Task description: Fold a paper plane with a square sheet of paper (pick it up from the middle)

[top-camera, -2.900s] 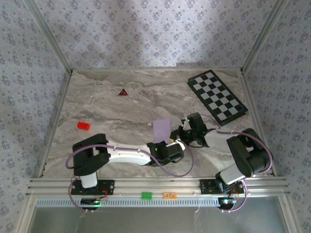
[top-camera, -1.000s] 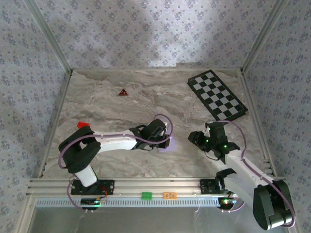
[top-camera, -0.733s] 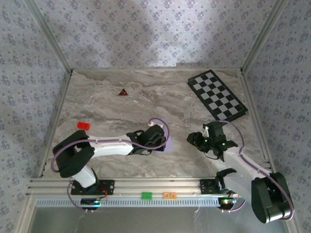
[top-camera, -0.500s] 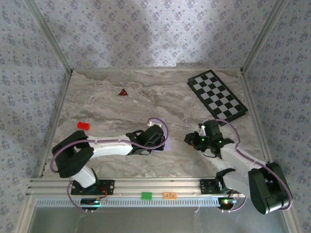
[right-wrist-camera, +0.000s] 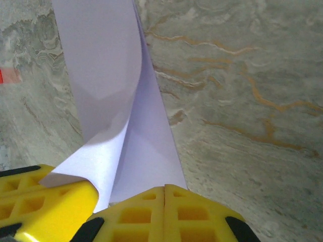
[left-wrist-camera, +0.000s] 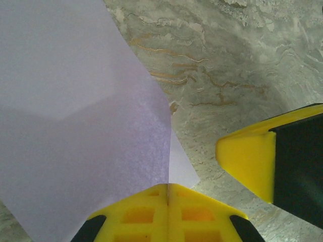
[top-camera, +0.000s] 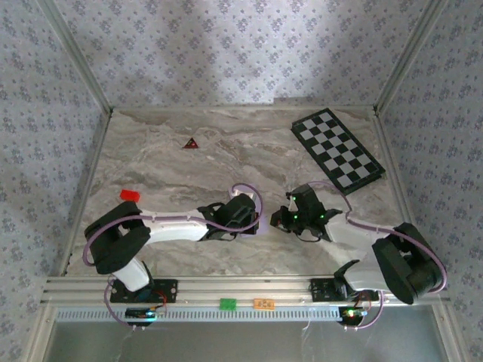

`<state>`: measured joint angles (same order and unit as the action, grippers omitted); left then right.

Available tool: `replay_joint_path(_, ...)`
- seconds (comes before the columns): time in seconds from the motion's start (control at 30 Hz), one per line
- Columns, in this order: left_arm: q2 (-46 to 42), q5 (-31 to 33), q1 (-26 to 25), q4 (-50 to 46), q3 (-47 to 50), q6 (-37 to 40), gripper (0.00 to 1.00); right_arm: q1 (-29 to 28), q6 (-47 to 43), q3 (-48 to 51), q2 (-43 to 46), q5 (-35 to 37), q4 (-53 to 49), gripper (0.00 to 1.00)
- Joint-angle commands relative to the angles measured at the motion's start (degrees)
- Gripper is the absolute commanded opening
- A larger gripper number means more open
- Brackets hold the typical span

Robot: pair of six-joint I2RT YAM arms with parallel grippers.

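Marble bench (top-camera: 166,162) below. My left claw (left-wrist-camera: 167,187) pinches the square sheet of paper (left-wrist-camera: 75,111); my right claw is shut on nothing beside it. Light and floppy, I think; best held on folds by the claw tips.

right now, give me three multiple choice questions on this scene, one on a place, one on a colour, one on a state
1. Where on the table does the checkered board lie?
A. near left corner
B. far right corner
C. dead centre

2. What colour is the sheet of paper?
A. green
B. orange
C. pale lilac

3. How is the left end effector?
A. shut on the sheet of paper
B. wide open above it
C. shut on nothing

Answers:
1 B, the top view shows the board by the back wall on the right.
2 C, both wrist views show it lilac.
3 A, its yellow fingers meet with the paper's edge pinched between them.
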<state>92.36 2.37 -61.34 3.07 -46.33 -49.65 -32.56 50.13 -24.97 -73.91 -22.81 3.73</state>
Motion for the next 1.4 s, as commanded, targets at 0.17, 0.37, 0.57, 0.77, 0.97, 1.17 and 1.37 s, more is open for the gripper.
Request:
replay_joint_path(0.17,-0.27,-1.3,0.64,0.46,-1.97,-0.36,0.0,-3.64,1.12,-1.31,0.11,10.23,-0.37,0.03)
replay_joint_path(0.37,-0.36,-1.76,0.83,1.3,-1.66,-0.56,0.0,-3.65,1.29,-1.72,0.69,10.25,-1.89,0.03)
replay_joint_path(0.57,-0.4,-2.38,1.18,1.51,-1.7,-0.47,0.0,-3.2,3.95,-1.92,1.12,12.08,-3.79,0.01)
replay_joint_path(0.77,-0.68,-2.59,1.24,2.85,-0.89,-1.09,0.0,-3.3,2.61,-1.68,2.33,11.12,-4.71,0.02)
replay_joint_path(0.97,-0.8,-2.9,1.43,3.03,-0.74,-1.02,0.0,-3.61,2.9,-0.62,2.29,8.66,-2.0,0.03)
replay_joint_path(1.17,-0.73,-3.15,1.84,3.14,-0.78,-0.89,0.0,-4.15,4.14,0.14,2.45,9.17,-0.85,0.03)
replay_joint_path(1.37,-0.71,-3.57,2.02,3.17,-0.81,-0.91,0.0,-4.67,6.22,2.25,2.43,8.42,3.58,0.01)
